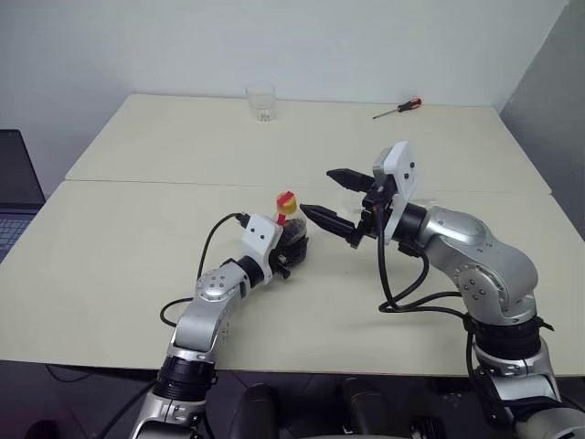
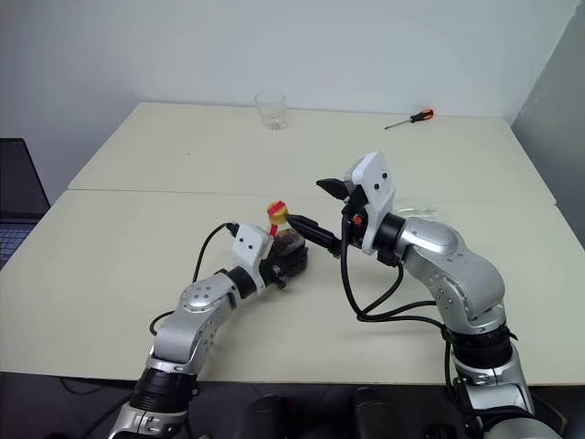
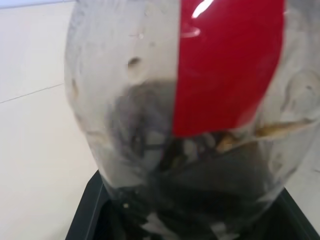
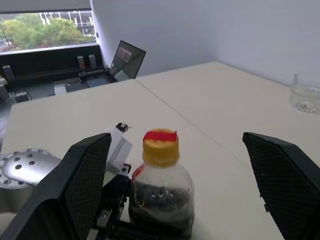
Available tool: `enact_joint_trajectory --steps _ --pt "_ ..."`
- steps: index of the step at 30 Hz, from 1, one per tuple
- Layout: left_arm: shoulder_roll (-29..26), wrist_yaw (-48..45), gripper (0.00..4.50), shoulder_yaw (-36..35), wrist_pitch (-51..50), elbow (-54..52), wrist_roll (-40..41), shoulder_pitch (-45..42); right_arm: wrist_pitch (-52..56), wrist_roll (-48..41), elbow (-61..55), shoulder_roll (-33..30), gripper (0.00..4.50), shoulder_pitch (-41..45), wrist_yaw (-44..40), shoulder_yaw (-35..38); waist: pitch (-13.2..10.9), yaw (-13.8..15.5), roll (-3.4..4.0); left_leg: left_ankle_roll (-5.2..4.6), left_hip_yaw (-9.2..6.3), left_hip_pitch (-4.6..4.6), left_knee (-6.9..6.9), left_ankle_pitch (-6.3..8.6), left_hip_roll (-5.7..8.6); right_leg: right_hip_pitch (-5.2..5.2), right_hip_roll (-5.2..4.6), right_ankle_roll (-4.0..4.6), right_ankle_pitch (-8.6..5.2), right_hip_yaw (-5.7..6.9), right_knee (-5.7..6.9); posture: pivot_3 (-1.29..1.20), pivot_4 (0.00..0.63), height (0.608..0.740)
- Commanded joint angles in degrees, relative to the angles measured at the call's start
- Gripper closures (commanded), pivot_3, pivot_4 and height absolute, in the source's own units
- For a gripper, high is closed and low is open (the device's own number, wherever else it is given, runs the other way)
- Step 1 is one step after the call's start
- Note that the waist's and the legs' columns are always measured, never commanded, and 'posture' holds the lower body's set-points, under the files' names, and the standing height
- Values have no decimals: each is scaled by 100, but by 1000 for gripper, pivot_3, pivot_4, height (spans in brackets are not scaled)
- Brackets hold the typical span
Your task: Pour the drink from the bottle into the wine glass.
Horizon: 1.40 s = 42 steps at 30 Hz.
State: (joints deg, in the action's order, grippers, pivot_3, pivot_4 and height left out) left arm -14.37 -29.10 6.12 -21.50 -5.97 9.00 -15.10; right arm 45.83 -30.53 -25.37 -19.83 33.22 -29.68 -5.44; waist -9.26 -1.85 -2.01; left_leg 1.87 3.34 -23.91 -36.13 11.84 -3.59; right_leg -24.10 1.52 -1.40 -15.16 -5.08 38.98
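The left tool (image 1: 291, 249) is clamped around the round body of the bottle (image 1: 291, 233), near the centre of the frame in the head views, so the lower half of the bottle is largely hidden behind the black fingers. Whether its base rests on the bench (image 1: 137, 238) or hangs just above cannot be made out. The bottle stands upright, its long axis vertical, with the clear neck and red-and-yellow cap (image 1: 285, 198) pointing up. The left wrist view presses so close that the bottle is cut off at the top; it gives the red label strip (image 3: 225, 65) and the dark drink (image 3: 200, 195) low inside, perhaps a third full, though the wall is smeared. The right tool (image 1: 333, 197) hangs just right of the cap with its two fingers spread wide and holding nothing. The right wrist view looks between those fingers at the cap and neck, and also takes in a laptop (image 4: 127, 59) at its upper left. A short clear tumbler (image 1: 261, 101) stands at the far edge of the bench, top centre, and a red-handled screwdriver (image 1: 398, 109) lies to its right.
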Motion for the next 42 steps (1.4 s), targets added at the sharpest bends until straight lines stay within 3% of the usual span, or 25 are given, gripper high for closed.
enact_joint_trajectory --steps 1,34,37,42 --pt "29 -16 2685 98 -29 -356 71 103 107 -42 -305 59 0 80 171 -10 0 -1 0 0 0 0 0 0 0 0 0 0 0 0 0 0 150 740" --pt "14 -36 2738 302 104 -224 -108 48 32 721 555 533 0 390 400 -613 0 0 0 0 -1 0 1 0 0 0 0 0 0 3 -2 0 150 740" --pt "7 -38 2739 301 102 -228 -110 57 21 727 578 547 620 398 379 -605 0 0 0 0 -1 0 1 0 0 0 0 0 0 2 -2 0 150 740" --pt "7 -20 2739 297 97 -242 -118 70 19 740 565 570 2349 396 336 -624 0 -1 0 0 -2 0 1 0 -1 0 0 0 0 3 -2 0 150 740"
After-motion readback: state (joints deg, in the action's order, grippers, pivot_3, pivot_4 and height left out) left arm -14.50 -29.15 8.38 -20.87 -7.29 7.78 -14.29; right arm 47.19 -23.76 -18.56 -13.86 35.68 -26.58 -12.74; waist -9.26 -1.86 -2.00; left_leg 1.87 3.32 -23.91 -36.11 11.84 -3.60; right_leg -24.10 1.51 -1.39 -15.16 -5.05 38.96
